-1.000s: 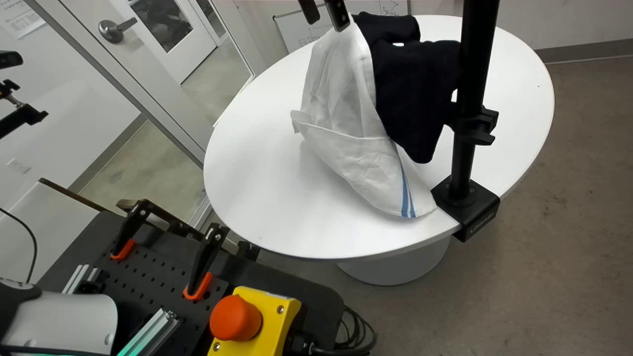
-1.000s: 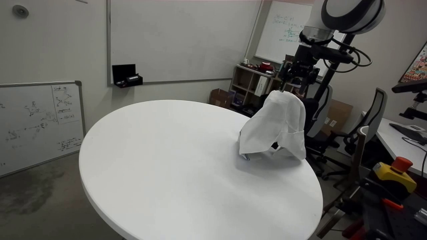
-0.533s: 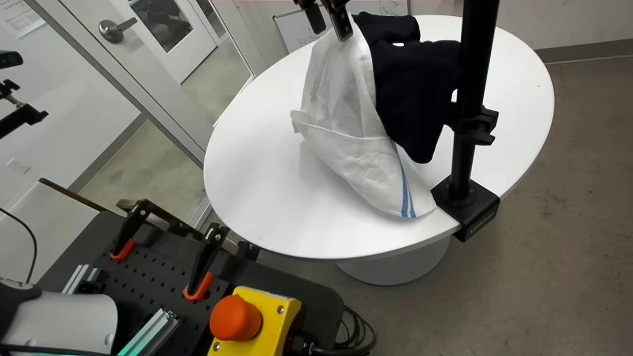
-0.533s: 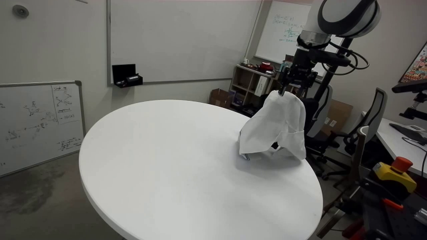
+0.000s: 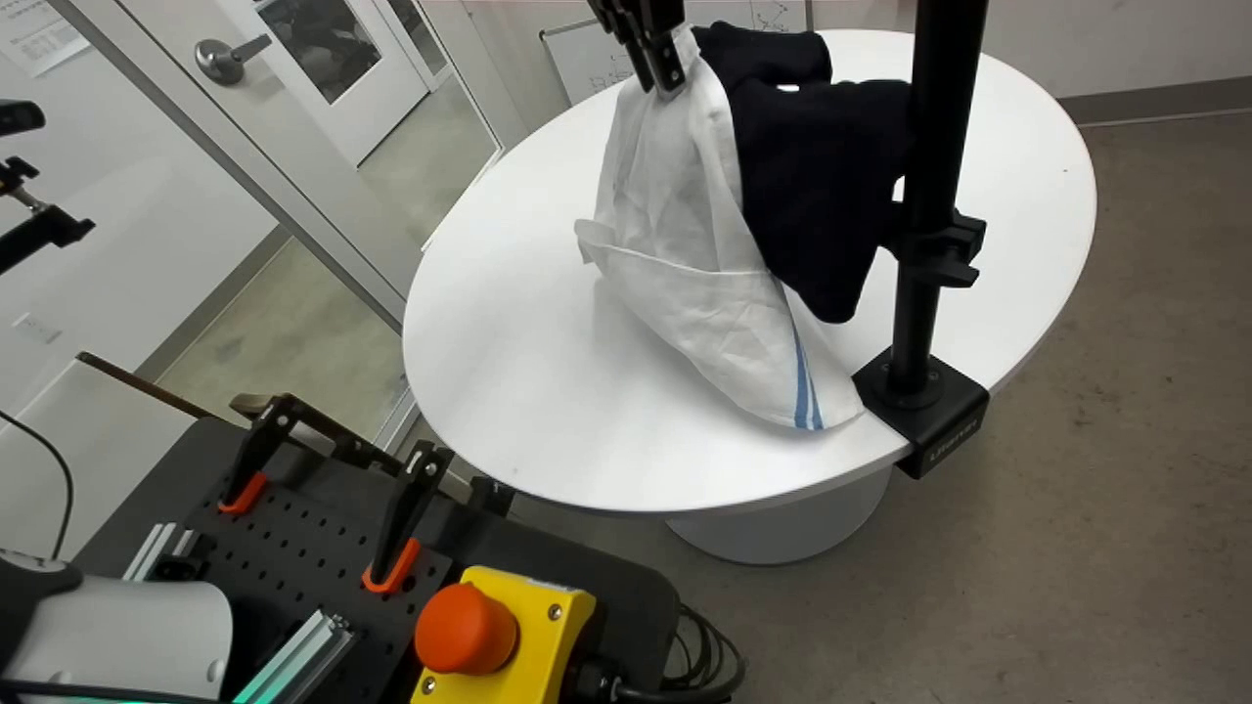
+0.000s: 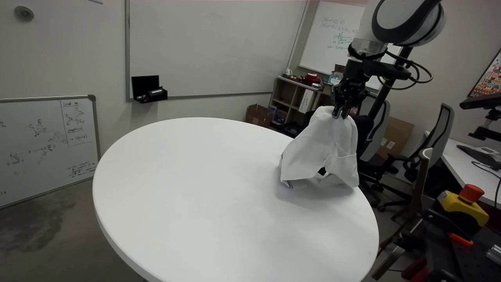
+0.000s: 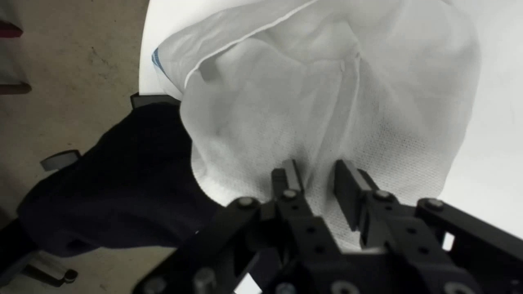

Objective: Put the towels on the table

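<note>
A white towel (image 5: pixel 675 186) with a blue edge stripe hangs in a raised heap, its lower folds reaching the round white table (image 5: pixel 509 381). Beside it a black towel (image 5: pixel 822 186) hangs against the black pole; it is also at the left of the wrist view. My gripper (image 6: pixel 340 115) points down at the top of the white towel (image 6: pixel 321 145). In the wrist view the gripper (image 7: pixel 316 175) has a narrowed gap, with creased white cloth between and under its fingers (image 7: pixel 347 183). Cloth shows through the gap, so the fingers are apart. What props the towels up is hidden.
The black pole (image 5: pixel 934 176) rises from a clamp base (image 5: pixel 919 401) on the table edge, close to the towels. A dark cart with a yellow box and red button (image 5: pixel 509 626) stands beside the table. Office chairs and a shelf (image 6: pixel 293 98) are behind.
My gripper has come down onto the top of the white towel, and its fingers have drawn much closer together. The cloth top is slightly creased around them; the black towel looks almost unchanged.
</note>
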{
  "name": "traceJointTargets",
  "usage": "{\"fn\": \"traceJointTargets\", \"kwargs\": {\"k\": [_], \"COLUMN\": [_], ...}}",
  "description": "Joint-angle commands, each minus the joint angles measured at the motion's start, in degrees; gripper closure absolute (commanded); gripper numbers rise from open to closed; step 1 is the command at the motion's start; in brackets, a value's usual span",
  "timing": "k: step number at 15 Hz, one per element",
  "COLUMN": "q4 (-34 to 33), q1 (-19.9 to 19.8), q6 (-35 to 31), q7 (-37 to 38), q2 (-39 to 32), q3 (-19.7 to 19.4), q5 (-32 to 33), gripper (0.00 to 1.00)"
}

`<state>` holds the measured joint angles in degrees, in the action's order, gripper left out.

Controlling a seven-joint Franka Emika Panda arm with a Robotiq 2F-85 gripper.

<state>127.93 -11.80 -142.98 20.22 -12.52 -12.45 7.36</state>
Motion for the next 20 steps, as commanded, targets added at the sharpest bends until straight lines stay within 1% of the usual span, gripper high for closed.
{"fn": "traceJointTargets", "kwargs": {"k": [1,2,9,14,20], "q4": [-0.80,-0.80,-0.89,-1.01,-0.61], "q1": [1.07,1.08,1.13,1.48,2.42], "q6": [-0.77,-0.76,-0.24,-0.14,0.08], "q7": [0.73,0.80,0.96,0.31,0.42], "q2": [-0.89,-0.89,0.28,3.18,7.51], "q3": [-1.06,-1.09,-0.86,-0.17,0.59], "q5": [-0.25,-0.23,-1.35,-3.08,-3.09], "gripper": [0.99,1.00,1.00,1.00,1.00]}}
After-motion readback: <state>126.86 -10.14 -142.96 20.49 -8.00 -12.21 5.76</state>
